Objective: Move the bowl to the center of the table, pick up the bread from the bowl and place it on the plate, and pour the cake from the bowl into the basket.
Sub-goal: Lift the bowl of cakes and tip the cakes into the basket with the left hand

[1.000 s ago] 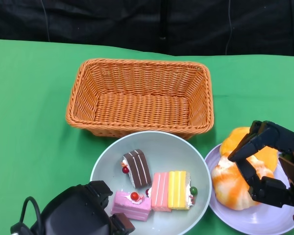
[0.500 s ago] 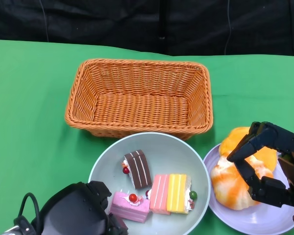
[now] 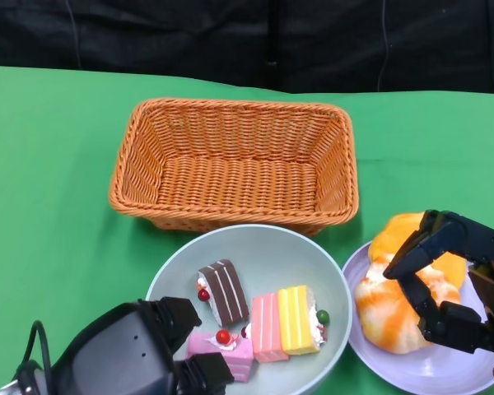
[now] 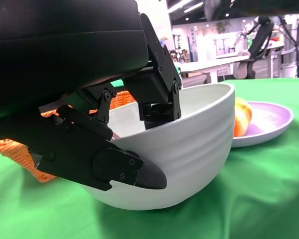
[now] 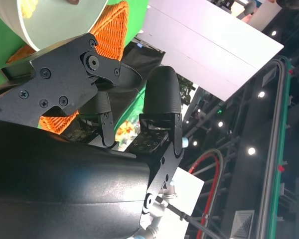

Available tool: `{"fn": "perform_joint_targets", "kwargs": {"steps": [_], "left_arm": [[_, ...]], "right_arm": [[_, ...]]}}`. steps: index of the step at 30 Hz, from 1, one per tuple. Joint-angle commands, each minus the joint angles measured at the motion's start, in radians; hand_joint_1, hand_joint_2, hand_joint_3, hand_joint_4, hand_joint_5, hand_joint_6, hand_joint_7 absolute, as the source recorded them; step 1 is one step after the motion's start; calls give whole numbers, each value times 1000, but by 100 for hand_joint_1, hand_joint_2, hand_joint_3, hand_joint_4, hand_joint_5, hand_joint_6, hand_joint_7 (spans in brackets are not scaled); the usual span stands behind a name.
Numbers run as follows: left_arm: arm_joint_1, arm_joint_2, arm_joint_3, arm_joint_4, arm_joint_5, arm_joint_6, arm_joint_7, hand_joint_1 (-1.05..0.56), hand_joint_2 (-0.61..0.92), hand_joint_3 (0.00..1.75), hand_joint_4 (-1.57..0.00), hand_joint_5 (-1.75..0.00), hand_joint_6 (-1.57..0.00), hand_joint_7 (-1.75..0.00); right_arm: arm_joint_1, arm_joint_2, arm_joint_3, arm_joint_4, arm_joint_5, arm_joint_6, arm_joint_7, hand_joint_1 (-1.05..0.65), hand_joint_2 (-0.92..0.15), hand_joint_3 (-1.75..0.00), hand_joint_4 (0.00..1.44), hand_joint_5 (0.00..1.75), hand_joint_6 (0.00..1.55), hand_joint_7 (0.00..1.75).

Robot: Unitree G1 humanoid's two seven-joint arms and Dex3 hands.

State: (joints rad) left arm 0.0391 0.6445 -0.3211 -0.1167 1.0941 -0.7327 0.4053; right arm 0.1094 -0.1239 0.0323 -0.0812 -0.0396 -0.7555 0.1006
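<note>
The pale green bowl (image 3: 290, 255) sits just in front of the orange wicker basket (image 3: 230, 160), with several cake slices (image 3: 267, 317) inside. My left hand (image 3: 136, 355) grips the bowl's near-left rim; in the left wrist view its fingers (image 4: 139, 172) clamp the bowl (image 4: 194, 149) wall inside and out. The orange and white bread (image 3: 391, 317) lies on the lilac plate (image 3: 469, 369) at the right. My right hand (image 3: 482, 284) hovers over the bread with its fingers closed, holding nothing.
The basket is empty and stands behind the bowl, its front wall close to the bowl's far rim. Green cloth covers the table (image 3: 49, 181), with a dark backdrop behind it. The plate (image 4: 269, 117) lies right beside the bowl.
The bowl has shifted slightly toward me and to the left in my left hand, and the cake slices have slid and turned inside it. My right hand has barely moved.
</note>
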Motion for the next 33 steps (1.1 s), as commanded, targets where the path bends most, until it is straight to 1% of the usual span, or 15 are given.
{"fn": "perform_joint_targets", "kwargs": {"steps": [1,3,5,7,9,10,13,17,20,22,23,25,27,31,33], "left_arm": [[39,36,49,-60,-38,-9,10,-36,79,40,-104,-175,-97,-131],[85,58,93,-116,-72,-17,-6,-33,69,56,-103,-175,-101,-126],[117,63,124,-167,-101,-21,-25,-32,68,61,-103,-175,-102,-125],[138,61,146,-202,-124,-27,-38,-31,58,80,-102,-175,-95,-139],[152,59,163,-226,-151,-32,-59,-30,53,89,-102,-175,-90,-149],[159,58,172,-242,-173,-34,-75,-30,50,95,-100,-175,-84,-160],[169,49,191,-262,-205,-41,-108,-30,48,101,-99,-175,-77,-170],[158,28,227,-314,-268,-32,-159,-31,47,103,-100,-175,-76,-172],[157,10,247,-333,-302,-30,-197,-31,43,110,-102,-175,-76,-174],[149,-4,267,-336,-324,-41,-198,-31,42,111,-102,-175,-76,-175],[143,-12,280,-337,-337,-48,-194,-32,36,121,-103,-175,-76,-175],[123,-29,296,-341,-370,-56,-199,-33,28,134,-104,-175,-75,-175],[104,-45,302,-342,-390,-53,-216,-34,26,139,-105,-175,-74,-175],[77,-87,299,-340,-430,-28,-255,-39,28,137,-103,-175,-71,-175],[66,-110,296,-337,-431,-22,-265,-40,23,140,-103,-175,-73,-175]], "right_arm": [[5,7,-19,-7,7,-9,-14,-12,-58,-90,73,144,73,123],[7,14,-24,-8,9,-6,-21,-16,-60,-86,73,144,74,120],[6,15,-40,-3,2,-7,-31,-16,-61,-85,74,145,75,119],[6,18,-52,2,-6,-10,-39,-13,-60,-88,75,143,75,118],[4,22,-56,7,-12,-13,-47,-13,-60,-89,75,143,75,117],[2,23,-58,11,-13,-13,-49,-12,-59,-90,75,142,75,117],[0,25,-60,15,-15,-13,-52,-12,-59,-91,74,142,75,116],[-7,27,-71,19,-15,-1,-56,-11,-59,-92,74,142,74,116],[-9,27,-76,15,-14,7,-56,-11,-59,-92,73,143,74,116],[-11,33,-78,19,-19,6,-62,-11,-59,-92,73,143,74,116],[-12,37,-79,23,-23,6,-66,-14,-60,-90,71,146,71,118],[-13,42,-82,28,-28,9,-74,-15,-61,-88,70,148,69,120],[-14,43,-85,34,-28,13,-79,-13,-60,-90,70,150,67,123],[-18,39,-90,51,-23,8,-81,-9,-51,-109,70,152,65,126],[-14,32,-91,50,-21,2,-77,-14,-54,-102,70,151,64,127]]}}
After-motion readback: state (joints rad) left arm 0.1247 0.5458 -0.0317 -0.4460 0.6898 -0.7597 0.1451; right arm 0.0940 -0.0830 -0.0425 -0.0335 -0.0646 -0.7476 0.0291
